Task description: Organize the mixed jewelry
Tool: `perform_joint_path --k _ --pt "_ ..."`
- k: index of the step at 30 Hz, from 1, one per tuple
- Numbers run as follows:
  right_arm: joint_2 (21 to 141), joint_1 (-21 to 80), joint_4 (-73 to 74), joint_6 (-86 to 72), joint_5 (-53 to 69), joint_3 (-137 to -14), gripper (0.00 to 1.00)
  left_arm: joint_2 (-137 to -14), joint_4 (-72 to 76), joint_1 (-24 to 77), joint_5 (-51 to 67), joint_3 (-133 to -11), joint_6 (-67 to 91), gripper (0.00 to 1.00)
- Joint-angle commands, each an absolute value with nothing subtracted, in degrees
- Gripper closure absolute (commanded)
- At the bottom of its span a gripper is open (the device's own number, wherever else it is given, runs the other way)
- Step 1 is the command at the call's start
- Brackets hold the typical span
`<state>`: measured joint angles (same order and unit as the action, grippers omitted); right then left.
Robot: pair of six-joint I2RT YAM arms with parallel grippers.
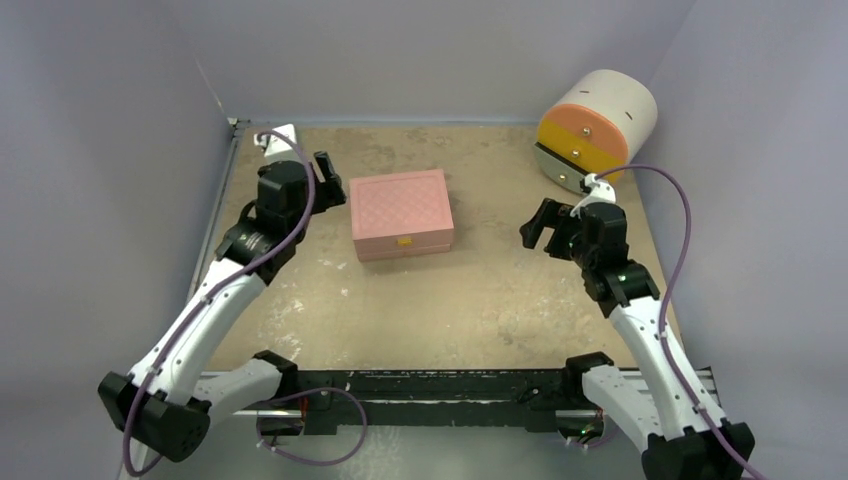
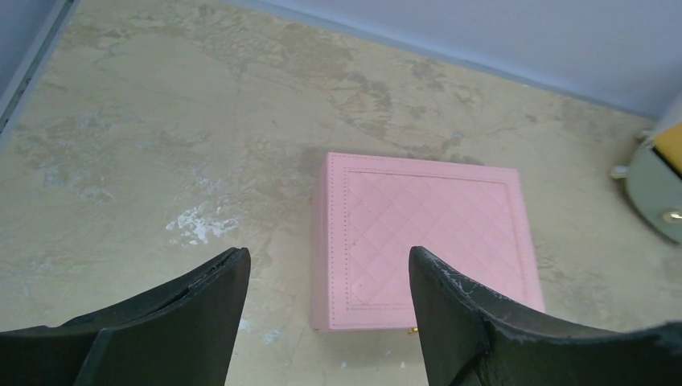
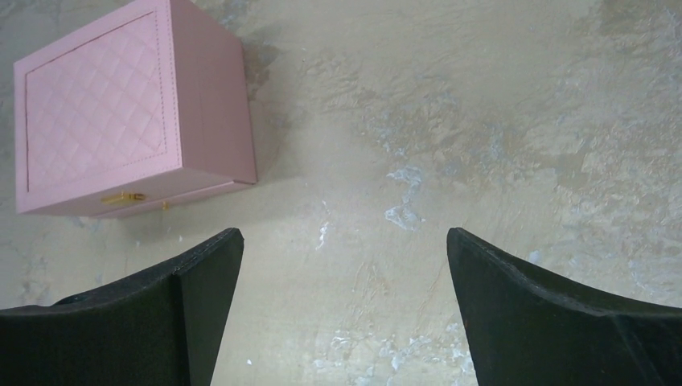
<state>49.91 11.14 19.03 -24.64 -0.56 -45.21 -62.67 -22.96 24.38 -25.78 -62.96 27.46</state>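
- A pink quilted jewelry box (image 1: 401, 213) sits shut near the middle of the tan surface (image 1: 470, 310). Its lid is down, and its gold clasp (image 1: 404, 241) faces the arm bases.
- No loose jewelry shows in any view. Whether pieces lie inside the box cannot be told, so the scene fits either a sorting yet to come or one finished and closed up.
- The box's long axis runs left to right, across the arms' line of reach.
- The left hand (image 1: 325, 166) hovers just beside the box's far left corner, clearly the nearer of the two. Its fingers are spread apart and hold nothing. In the left wrist view the box lies ahead and slightly right of the gap.
- The right hand (image 1: 537, 226) hangs well to the right of the box, level with its clasp side. It too is released and grasps nothing. In the right wrist view the box sits ahead and to the left.
- A round white drawer cabinet (image 1: 598, 128), with orange and yellow fronts, stands far right of the box, by the back corner, beyond the right hand.
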Motion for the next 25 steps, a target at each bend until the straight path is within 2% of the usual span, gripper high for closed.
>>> perform_joint_path --k 1,18,21,25 --pt "44.7 11.2 18.7 -23.3 1.3 -43.9 0.01 -54.5 -25.4 24.2 -20.9 -66.7 29.3 0.29" --pt "35.4 11.2 15.5 -26.2 6.2 -41.5 0.01 -26.7 -30.3 24.2 -11.6 -52.9 34.3 0.27" --pt "34.0 11.2 16.8 -22.4 10.4 -42.4 0.01 -23.2 -30.0 24.2 -11.3 -50.7 35.4 0.27" --pt "31.1 11.2 15.6 -23.2 8.3 -43.3 0.01 -22.0 -29.0 24.2 -11.4 -48.9 36.3 0.27"
